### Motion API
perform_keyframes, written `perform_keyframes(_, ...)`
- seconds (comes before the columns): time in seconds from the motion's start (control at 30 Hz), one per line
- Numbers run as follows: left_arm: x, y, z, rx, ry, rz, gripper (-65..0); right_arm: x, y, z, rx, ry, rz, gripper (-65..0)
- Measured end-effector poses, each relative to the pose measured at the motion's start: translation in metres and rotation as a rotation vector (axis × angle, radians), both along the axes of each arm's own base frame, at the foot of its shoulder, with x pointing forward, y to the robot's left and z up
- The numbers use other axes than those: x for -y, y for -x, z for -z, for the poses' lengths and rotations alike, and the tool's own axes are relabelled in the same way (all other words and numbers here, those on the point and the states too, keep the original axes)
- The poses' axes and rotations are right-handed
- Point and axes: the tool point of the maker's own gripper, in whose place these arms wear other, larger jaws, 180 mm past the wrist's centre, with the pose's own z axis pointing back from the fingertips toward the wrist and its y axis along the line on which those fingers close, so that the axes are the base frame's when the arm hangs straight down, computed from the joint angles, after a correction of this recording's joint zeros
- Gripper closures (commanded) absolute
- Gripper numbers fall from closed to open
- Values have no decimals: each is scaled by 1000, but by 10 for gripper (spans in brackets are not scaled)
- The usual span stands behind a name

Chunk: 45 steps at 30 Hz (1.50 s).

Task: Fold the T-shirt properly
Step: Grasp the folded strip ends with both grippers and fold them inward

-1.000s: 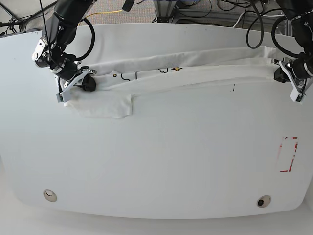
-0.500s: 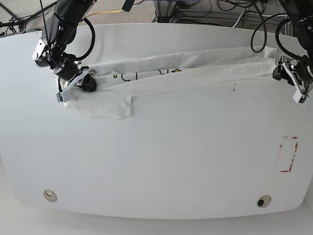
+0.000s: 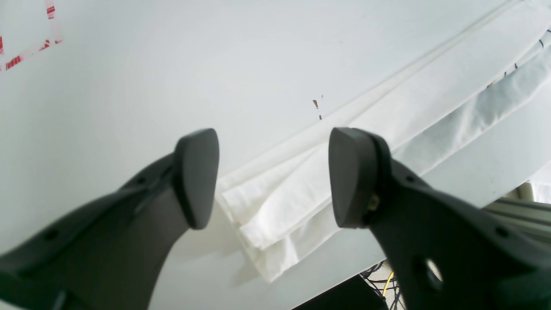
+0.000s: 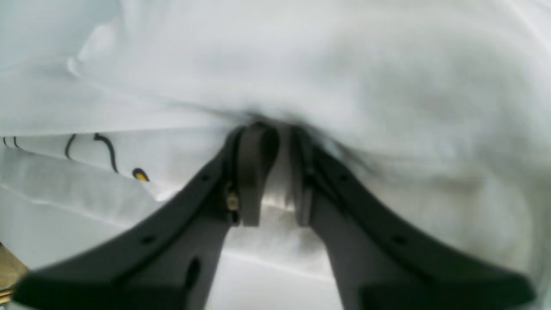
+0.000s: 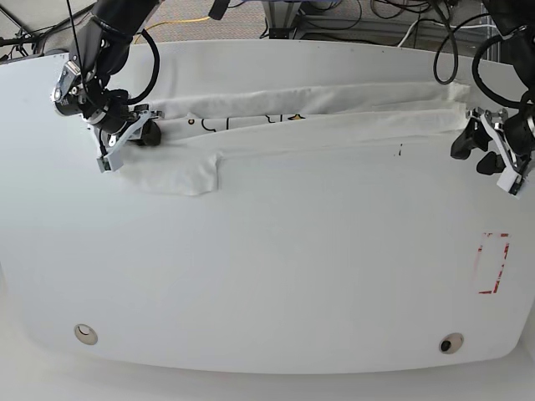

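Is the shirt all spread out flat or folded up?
Folded. The T-shirt lies as a long narrow band across the table, and the left wrist view shows stacked layers at its end.

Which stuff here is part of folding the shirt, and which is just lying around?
Part of the job:
T-shirt
left pincer, open, off the cloth
right pincer, shut on the T-shirt

Lying about:
red tape outline on the table
cables behind the table

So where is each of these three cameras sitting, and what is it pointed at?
Base: high above the table, looking down; both arms show.
Left wrist: on the left arm, looking past its open fingers at the T-shirt end.
Right wrist: on the right arm; fingers pinch cloth.
Shared: the T-shirt appears in all.
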Motion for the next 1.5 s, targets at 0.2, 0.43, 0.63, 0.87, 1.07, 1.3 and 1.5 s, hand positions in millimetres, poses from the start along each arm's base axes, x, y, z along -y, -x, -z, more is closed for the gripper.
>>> perform_keyframes(0.2, 42, 15, 49, -142, -21, 80, -375, -3, -7, -25, 65, -4, -18, -520)
perform_keyframes(0.43, 37, 27, 90, -255, -132, 67, -374, -8, -16, -40, 107, -55, -45, -517)
perform_keyframes(0.63, 42, 22, 103, -262, -107, 73, -374, 5, -37, -59, 153, -14, -48, -509)
perform_keyframes(0.87, 42, -4, 86, -199, -135, 100, -374, 31, -70, -73, 173, 110, -25, -514)
perform_keyframes(1.07, 58, -9, 88, -201, -132, 151, -374, 54, -95, -52, 68, 183, -16, -515)
perform_keyframes(1.3, 57, -8, 89, -206, -140, 151, -374, 42, -98, -24, 17, 132, -63, -512)
perform_keyframes(1.5, 58, -8, 88, -206, -138, 152, -374, 35, -96, -8, -4, 90, -60, -509)
